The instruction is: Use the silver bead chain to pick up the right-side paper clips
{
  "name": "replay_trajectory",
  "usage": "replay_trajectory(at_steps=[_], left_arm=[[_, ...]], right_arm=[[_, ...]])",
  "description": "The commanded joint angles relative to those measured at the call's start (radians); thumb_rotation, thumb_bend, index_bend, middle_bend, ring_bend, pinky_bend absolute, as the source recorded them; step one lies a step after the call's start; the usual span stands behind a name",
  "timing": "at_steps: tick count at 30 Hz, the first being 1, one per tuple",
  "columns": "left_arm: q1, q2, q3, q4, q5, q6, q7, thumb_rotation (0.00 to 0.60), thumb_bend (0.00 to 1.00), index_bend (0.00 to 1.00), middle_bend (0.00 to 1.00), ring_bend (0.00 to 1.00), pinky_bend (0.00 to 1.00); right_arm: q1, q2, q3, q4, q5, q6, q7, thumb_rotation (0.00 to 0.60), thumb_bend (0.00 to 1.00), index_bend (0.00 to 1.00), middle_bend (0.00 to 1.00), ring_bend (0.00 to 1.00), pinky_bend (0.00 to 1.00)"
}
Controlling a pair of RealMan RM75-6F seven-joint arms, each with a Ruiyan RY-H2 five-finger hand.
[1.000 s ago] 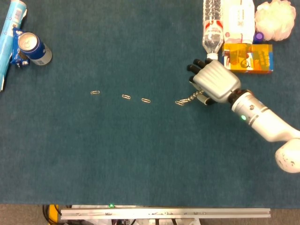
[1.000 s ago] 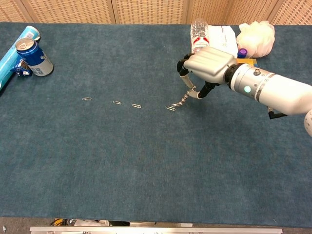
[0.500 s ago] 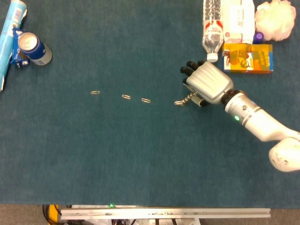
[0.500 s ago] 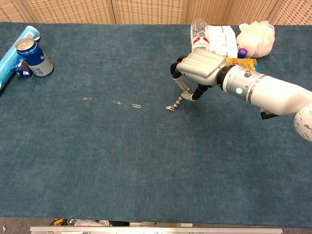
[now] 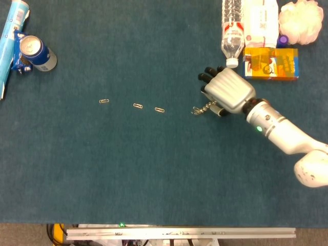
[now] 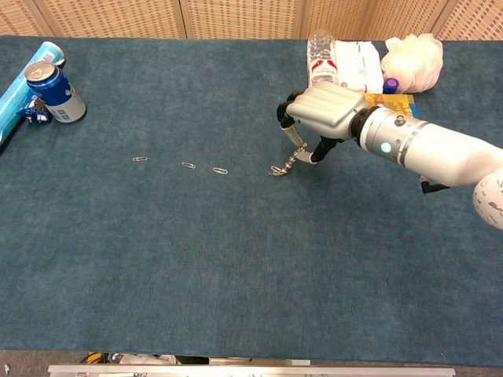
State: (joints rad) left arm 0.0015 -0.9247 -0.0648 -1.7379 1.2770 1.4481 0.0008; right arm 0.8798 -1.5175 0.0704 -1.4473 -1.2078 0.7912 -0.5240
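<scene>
One clip seems caught at the end of the chain, three are left loose on the cloth

Nearest, the blue table cloth (image 6: 236,275) is bare of task items; midway across, three paper clips (image 5: 159,109) are laid in a row, well apart from each other. To their right the silver bead chain (image 6: 290,161) is seen pinched under the curled fingers (image 5: 207,78) of the right hand (image 6: 326,110), and what looks like a clip is hanging at its lower end, touching or just above the cloth; which cannot be told. The pick-up step is judged to be in hand. Next, a move of the chain rightward, away from the loose clips, and its release are called for. Farthest back, a water bottle (image 5: 233,31) and an orange box (image 5: 271,62) are seen. The left hand is not shown
</scene>
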Motion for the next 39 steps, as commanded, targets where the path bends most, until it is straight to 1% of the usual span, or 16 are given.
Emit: replay_trajectory(at_steps=[1, 10, 16, 26, 28, 31, 33, 35, 37, 39], left_arm=[[0.000, -0.001, -0.001, 0.001, 0.001, 0.001, 0.000, 0.600, 0.12, 0.38, 0.36, 0.30, 0.43], [-0.005, -0.008, -0.001, 0.000, -0.002, -0.005, 0.021, 0.600, 0.13, 0.38, 0.36, 0.30, 0.43], [-0.006, -0.010, -0.001, -0.002, -0.004, -0.005, 0.030, 0.600, 0.12, 0.38, 0.36, 0.30, 0.43], [-0.010, -0.014, -0.002, 0.000, -0.008, -0.012, 0.036, 0.600, 0.12, 0.38, 0.36, 0.30, 0.43], [-0.011, -0.014, -0.002, 0.001, -0.008, -0.015, 0.037, 0.600, 0.12, 0.38, 0.36, 0.30, 0.43], [-0.013, -0.016, -0.001, 0.001, -0.009, -0.019, 0.040, 0.600, 0.12, 0.38, 0.36, 0.30, 0.43], [-0.015, -0.018, -0.001, 0.001, -0.008, -0.022, 0.044, 0.600, 0.12, 0.38, 0.36, 0.30, 0.43], [-0.017, -0.019, 0.000, 0.001, -0.006, -0.023, 0.047, 0.600, 0.12, 0.38, 0.36, 0.30, 0.43], [-0.019, -0.021, 0.001, 0.000, -0.004, -0.026, 0.051, 0.600, 0.12, 0.38, 0.36, 0.30, 0.43], [-0.022, -0.022, 0.001, -0.003, -0.004, -0.029, 0.057, 0.600, 0.12, 0.38, 0.36, 0.30, 0.43]], right_arm=[[-0.014, 0.023, -0.009, -0.022, -0.012, 0.022, 0.000, 0.600, 0.32, 0.61, 0.26, 0.18, 0.34], [-0.070, 0.090, -0.047, -0.082, -0.044, 0.085, 0.006, 0.600, 0.32, 0.61, 0.25, 0.18, 0.34], [-0.104, 0.096, -0.075, -0.070, -0.062, 0.102, 0.025, 0.600, 0.32, 0.61, 0.26, 0.18, 0.34], [-0.145, 0.104, -0.096, -0.048, -0.061, 0.104, 0.051, 0.600, 0.31, 0.60, 0.26, 0.18, 0.34], [-0.153, 0.112, -0.099, -0.053, -0.061, 0.109, 0.049, 0.600, 0.27, 0.53, 0.26, 0.18, 0.34], [-0.169, 0.132, -0.103, -0.074, -0.061, 0.128, 0.034, 0.600, 0.19, 0.40, 0.26, 0.18, 0.34], [-0.182, 0.149, -0.107, -0.094, -0.063, 0.145, 0.026, 0.600, 0.15, 0.30, 0.26, 0.18, 0.34], [-0.194, 0.164, -0.111, -0.112, -0.068, 0.159, 0.022, 0.600, 0.12, 0.23, 0.26, 0.18, 0.34], [-0.208, 0.179, -0.115, -0.129, -0.077, 0.177, 0.023, 0.600, 0.11, 0.16, 0.26, 0.18, 0.34], [-0.222, 0.196, -0.120, -0.144, -0.085, 0.194, 0.022, 0.600, 0.11, 0.14, 0.26, 0.18, 0.34]])
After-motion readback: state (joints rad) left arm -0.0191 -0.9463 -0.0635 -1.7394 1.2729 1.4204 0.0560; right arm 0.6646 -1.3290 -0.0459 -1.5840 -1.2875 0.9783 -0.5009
